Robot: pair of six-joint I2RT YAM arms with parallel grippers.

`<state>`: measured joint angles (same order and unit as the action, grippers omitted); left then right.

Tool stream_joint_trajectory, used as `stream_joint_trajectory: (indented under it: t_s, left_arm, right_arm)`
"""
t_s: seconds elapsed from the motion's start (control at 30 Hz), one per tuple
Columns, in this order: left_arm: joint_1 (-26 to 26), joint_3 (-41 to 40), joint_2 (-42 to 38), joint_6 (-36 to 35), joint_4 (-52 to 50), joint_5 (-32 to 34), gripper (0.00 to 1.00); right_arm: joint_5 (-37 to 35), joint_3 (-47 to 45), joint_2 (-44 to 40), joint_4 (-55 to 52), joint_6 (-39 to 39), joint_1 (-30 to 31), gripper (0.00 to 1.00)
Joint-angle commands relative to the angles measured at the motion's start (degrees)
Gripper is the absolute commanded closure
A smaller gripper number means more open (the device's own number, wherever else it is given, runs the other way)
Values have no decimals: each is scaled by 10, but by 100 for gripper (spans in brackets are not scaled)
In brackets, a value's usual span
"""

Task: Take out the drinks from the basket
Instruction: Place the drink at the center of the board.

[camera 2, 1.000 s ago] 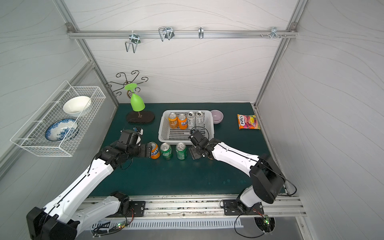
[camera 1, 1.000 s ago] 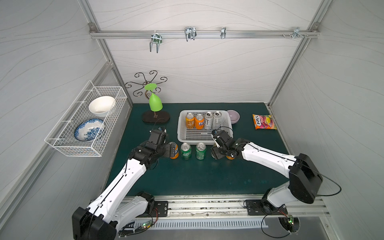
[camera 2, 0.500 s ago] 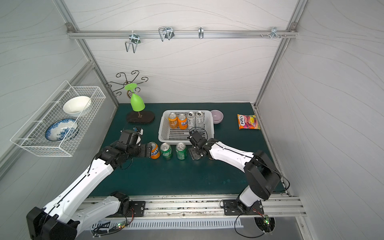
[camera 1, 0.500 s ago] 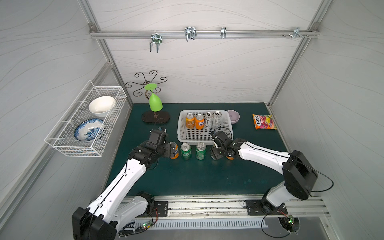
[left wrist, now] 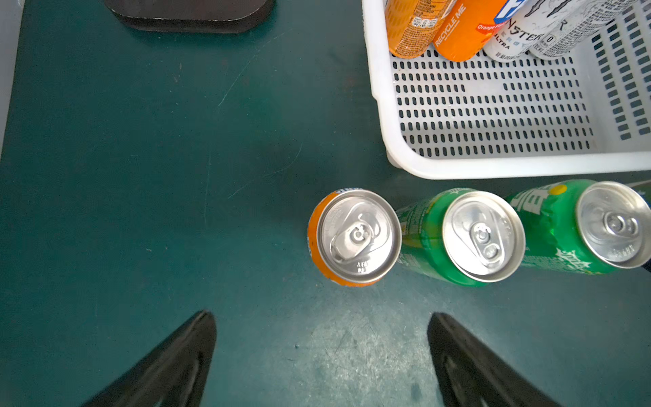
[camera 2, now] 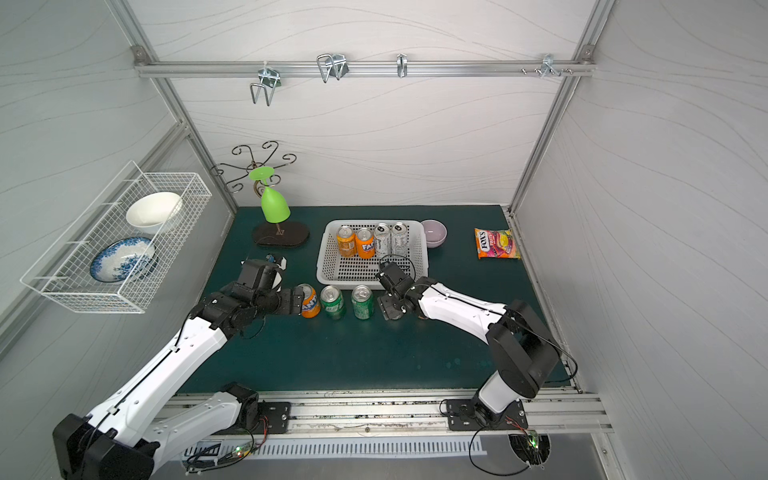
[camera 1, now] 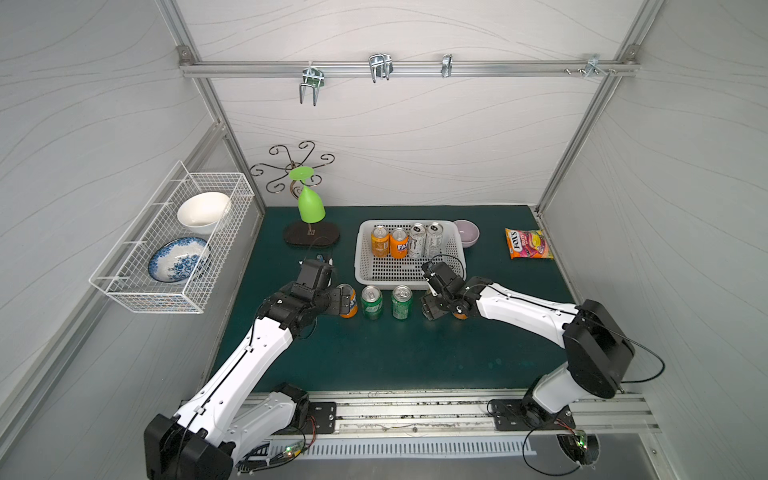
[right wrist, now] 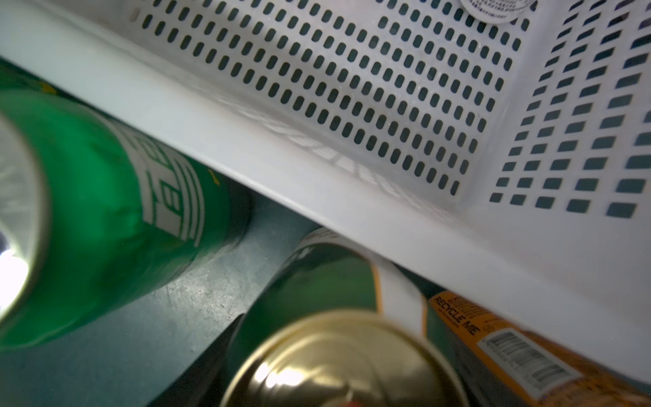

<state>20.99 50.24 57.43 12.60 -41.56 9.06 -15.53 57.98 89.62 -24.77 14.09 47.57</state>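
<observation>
- The white basket [camera 1: 358, 253] sits in the upper middle of the green table [camera 1: 415, 357]. Four drinks stand upright along its far wall: two orange cans [camera 1: 379, 242] on the left and two slim silver-white cans [camera 1: 417, 241] on the right.
- Five more drinks stand in a line just below the basket's near rim: an orange Fanta can [camera 1: 350, 302], two green cans [camera 1: 371, 303], a gold-topped green-white can [right wrist: 338, 359] and another orange can [right wrist: 510, 349].
- The left fingers [left wrist: 183, 359] are spread wide and empty. The Fanta can stands just beyond their tips.
- The right fingers [right wrist: 208, 359] flank the gold-topped can. Whether they grip it or have let go cannot be told.
- The cans in the basket stand up-frame of both arms, across the bare perforated floor, with their long axes vertical.
- The right arm looks nearer, since it sits at the basket's lower right corner, close to the silver-white pair.
- The lids are plain silver with pull tabs, and the cans' sides look undented.
</observation>
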Motion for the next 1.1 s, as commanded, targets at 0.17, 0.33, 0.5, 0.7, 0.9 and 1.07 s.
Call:
stream_joint_trajectory:
  t_s: [0.17, 0.33, 0.5, 0.7, 0.9, 1.07]
  left_arm:
    - [-3, 6, -3, -6, 22, -8, 2]
    - [-3, 5, -5, -6, 27, -18, 2]
    - [-3, -5, -17, -4, 49, -46, 2]
    - [-3, 3, -16, -4, 46, -55, 2]
    - [-3, 11, -16, 1, 51, -63, 2]
    - [-4, 20, -9, 6, 56, -65, 2]
  right_arm:
    - [5, 28, -18, -8, -2, -3, 19]
    - [6, 51, -39, -36, -8, -3, 16]
    - [14, 67, -77, -57, -14, -5, 12]
    - [28, 81, -133, -80, -19, -20, 10]
    - [49, 82, -199, -104, -26, -68, 6]
    - [61, 60, -243, -118, -40, -127, 1]
